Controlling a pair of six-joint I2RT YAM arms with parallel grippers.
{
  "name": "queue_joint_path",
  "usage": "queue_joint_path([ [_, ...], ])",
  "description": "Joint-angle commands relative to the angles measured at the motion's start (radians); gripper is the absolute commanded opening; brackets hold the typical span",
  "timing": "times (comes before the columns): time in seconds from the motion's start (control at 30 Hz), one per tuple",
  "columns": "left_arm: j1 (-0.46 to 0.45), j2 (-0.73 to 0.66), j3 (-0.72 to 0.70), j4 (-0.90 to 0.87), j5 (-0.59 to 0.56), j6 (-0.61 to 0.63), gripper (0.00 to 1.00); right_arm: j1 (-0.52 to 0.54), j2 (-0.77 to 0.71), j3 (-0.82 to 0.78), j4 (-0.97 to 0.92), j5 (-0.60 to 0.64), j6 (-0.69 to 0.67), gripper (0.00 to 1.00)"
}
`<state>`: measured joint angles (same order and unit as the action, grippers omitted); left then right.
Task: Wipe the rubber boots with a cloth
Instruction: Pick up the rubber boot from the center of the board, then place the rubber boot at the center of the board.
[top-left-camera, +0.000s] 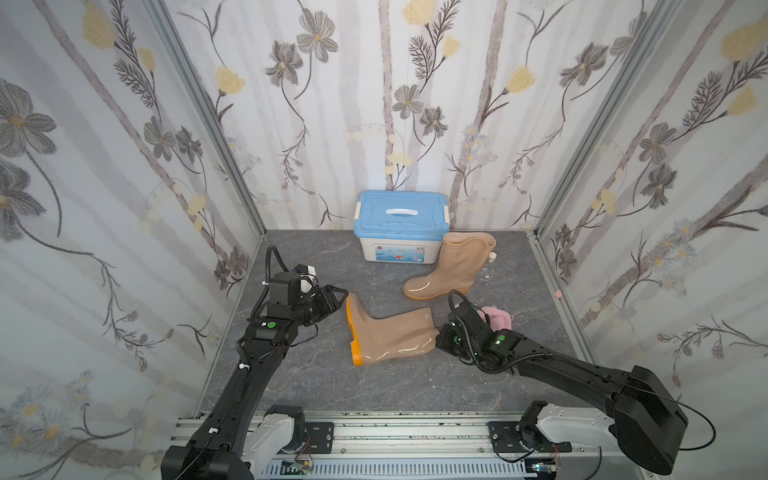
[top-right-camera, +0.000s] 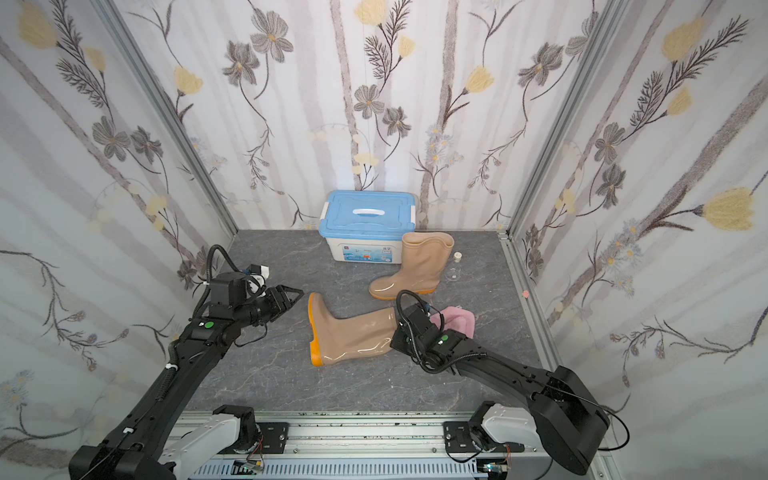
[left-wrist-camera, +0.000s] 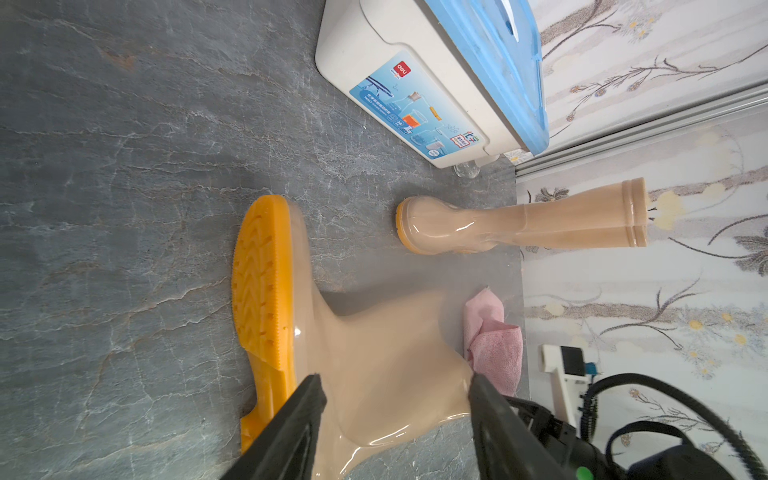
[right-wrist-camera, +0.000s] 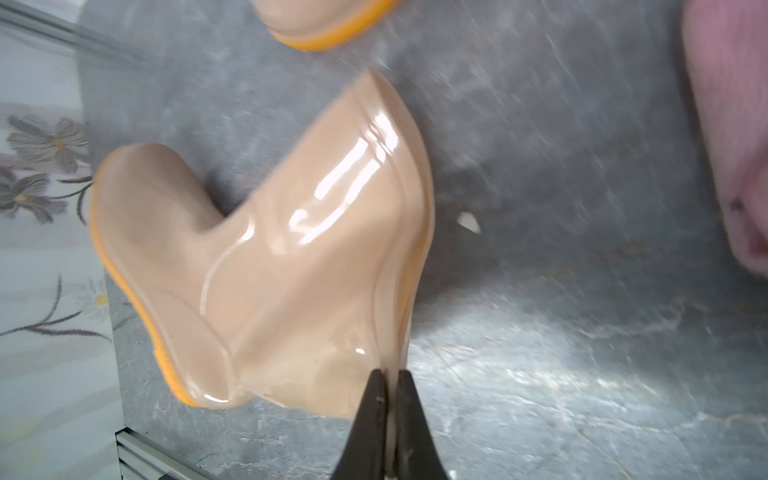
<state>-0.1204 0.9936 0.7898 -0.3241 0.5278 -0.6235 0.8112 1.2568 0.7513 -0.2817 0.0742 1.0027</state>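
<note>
**Worktop** (top-left-camera: 316, 386): grey and stone-veined, enclosed on three sides by flowered panels.

**Lying boot** (top-left-camera: 390, 332) (top-right-camera: 353, 332) (left-wrist-camera: 374, 353) (right-wrist-camera: 291, 249): glossy tan. It is laid on its side at the middle of the worktop. The orange sole is turned toward the left edge and the shaft mouth toward the right edge.

**Standing boot** (top-left-camera: 453, 266) (top-right-camera: 415, 266) (left-wrist-camera: 519, 224): set upright nearer the back edge, with the toe pointed left. It is placed just beside the front right corner of the box.

**Box** (top-left-camera: 401, 228) (top-right-camera: 368, 224) (left-wrist-camera: 436, 83): white with a blue lid, which is closed. It is set at the middle of the back edge.

**Glass bottle** (top-right-camera: 456, 270): small, clear and stoppered. It is stood just to the right of the standing boot.

**Cloth** (top-left-camera: 498, 318) (top-right-camera: 457, 320) (left-wrist-camera: 494, 345) (right-wrist-camera: 731, 145): pink and crumpled. It is laid on the worktop near the right edge, just beside the lying boot's shaft mouth. It is partly hidden by the right arm in both top views and is gripped by neither claw.

**Right claw** (right-wrist-camera: 390, 374): the fingers are brought together on the rim of the lying boot's shaft mouth. In the right wrist view a thin edge of that rim is seen pinched between them.

**Left claw** (top-left-camera: 337, 297) (top-right-camera: 297, 297) (left-wrist-camera: 395, 378): the fingers are held roughly half apart and nothing is held. It is poised just beside the lying boot's sole. Whether the sole is touched cannot be told.
</note>
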Motion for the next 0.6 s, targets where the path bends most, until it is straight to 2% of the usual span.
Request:
queue_joint_path([
  [0.0,0.008,-0.014,0.009,-0.01,0.006,0.024,0.59,0.002,0.093,0.221,-0.197,0.104,-0.304,0.0],
  [0.17,0.023,-0.034,0.008,-0.017,0.014,0.024,0.59,0.002,0.288,0.56,-0.291,0.143,-0.55,0.0],
  [0.4,0.058,-0.065,0.006,-0.042,0.017,0.032,0.59,0.002,0.552,1.005,-0.346,0.196,-0.788,0.0],
  [0.57,0.085,-0.074,-0.012,-0.046,0.017,0.036,0.6,0.002,0.658,1.204,-0.323,0.253,-0.937,0.0],
])
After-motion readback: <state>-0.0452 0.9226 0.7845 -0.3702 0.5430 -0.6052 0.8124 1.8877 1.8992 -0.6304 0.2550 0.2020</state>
